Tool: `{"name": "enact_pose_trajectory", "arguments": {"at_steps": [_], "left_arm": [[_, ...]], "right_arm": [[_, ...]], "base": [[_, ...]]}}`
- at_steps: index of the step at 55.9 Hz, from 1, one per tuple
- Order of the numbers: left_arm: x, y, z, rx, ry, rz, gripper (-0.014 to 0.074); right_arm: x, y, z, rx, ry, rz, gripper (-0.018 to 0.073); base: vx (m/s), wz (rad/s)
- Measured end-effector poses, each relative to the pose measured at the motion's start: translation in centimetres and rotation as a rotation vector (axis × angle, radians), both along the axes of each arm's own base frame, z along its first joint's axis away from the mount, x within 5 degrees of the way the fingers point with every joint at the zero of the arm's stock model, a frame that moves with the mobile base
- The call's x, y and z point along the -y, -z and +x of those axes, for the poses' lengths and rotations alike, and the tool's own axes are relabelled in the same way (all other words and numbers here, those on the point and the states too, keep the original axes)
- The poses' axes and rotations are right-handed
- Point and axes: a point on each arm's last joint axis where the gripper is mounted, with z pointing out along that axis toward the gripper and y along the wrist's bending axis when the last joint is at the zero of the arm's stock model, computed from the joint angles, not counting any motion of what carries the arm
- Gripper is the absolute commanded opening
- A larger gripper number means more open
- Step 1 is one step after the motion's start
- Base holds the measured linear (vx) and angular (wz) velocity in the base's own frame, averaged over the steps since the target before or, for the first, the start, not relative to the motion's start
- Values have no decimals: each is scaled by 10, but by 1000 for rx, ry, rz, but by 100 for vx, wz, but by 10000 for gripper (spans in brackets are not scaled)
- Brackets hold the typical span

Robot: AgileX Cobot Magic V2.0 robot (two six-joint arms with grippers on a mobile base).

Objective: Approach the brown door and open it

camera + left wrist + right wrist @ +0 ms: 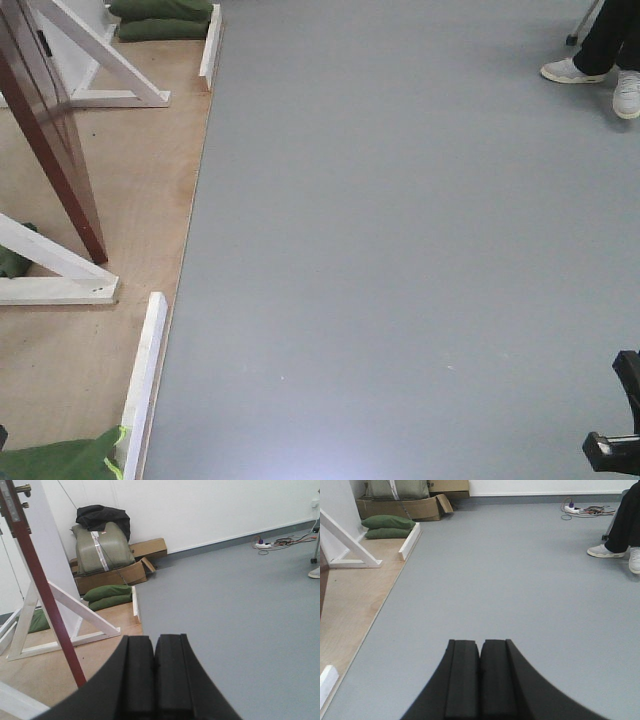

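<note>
Left gripper (154, 645) clenched, fingers (140, 675) pressed pad to pad, nothing between. Right gripper (480, 646) same: fingers (465, 680) flat together, empty. Both over grey floor (520, 580), touching nothing.

Brown door (49, 605) up and left of left fingers, well apart, seen edge-on as a thin red-brown strip slanting across the left wrist view. Brass handle (22, 488) and lock plate (11, 505) at top left corner, far above fingers. Keys too small to tell.

White brace frame (85, 607) just behind door, ahead-left of left fingers, standing on plywood platform (40, 675). Green sandbags (107, 597) ahead and slightly left of left fingers, at platform's far edge. Beyond them cardboard boxes (145, 550), grey-green case (100, 545), black bag (102, 515) against white wall. Power strip and cables (272, 542) far ahead-right.

Person's shoes (606, 551) ahead-right of right fingers, well apart.
</note>
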Motion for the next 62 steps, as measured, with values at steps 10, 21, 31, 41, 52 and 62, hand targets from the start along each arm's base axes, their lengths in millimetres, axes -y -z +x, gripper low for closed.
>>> {"name": "enact_pose_trajectory", "arguments": {"at_steps": [10, 21, 31, 41, 52, 62], "left_arm": [[0, 0, 0, 0, 0, 0, -6], [0, 0, 0, 0, 0, 0, -6], [0, 0, 0, 0, 0, 0, -6], [0, 0, 0, 0, 0, 0, -6], [0, 0, 0, 0, 0, 0, -6], [0, 0, 0, 0, 0, 0, -6]], "right_arm": [[0, 0, 0, 0, 0, 0, 0], [0, 0, 0, 0, 0, 0, 0], [0, 0, 0, 0, 0, 0, 0], [0, 0, 0, 0, 0, 0, 0], [0, 0, 0, 0, 0, 0, 0], [0, 0, 0, 0, 0, 0, 0]], "base": [[17, 1], [21, 16], [27, 16], [31, 15], [33, 11], [35, 3]]}}
